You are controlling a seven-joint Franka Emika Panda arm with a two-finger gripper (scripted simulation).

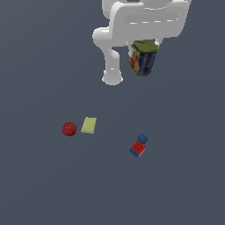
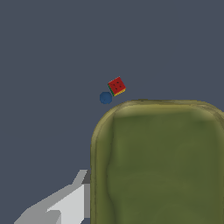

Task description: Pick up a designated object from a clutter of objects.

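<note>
The tin can (image 1: 143,58), with dark navy sides, yellow-red label marks and an olive-green top, hangs well above the floor under my white hand at the top of the exterior view. My gripper (image 1: 144,44) is shut on it, and the fingers show below the hand there, one on each side. In the wrist view the can's green top (image 2: 162,166) fills the near part of the picture, and one grey finger (image 2: 72,202) lies against its side. The other finger is out of view.
On the floor lie a red apple (image 1: 69,128), a flat yellow-green pad (image 1: 89,125), a red-and-blue cube (image 1: 138,148) and a small blue ball (image 1: 142,139) touching it. The cube (image 2: 117,86) and ball (image 2: 105,97) also show in the wrist view. My white arm link (image 1: 112,66) stands beside the can.
</note>
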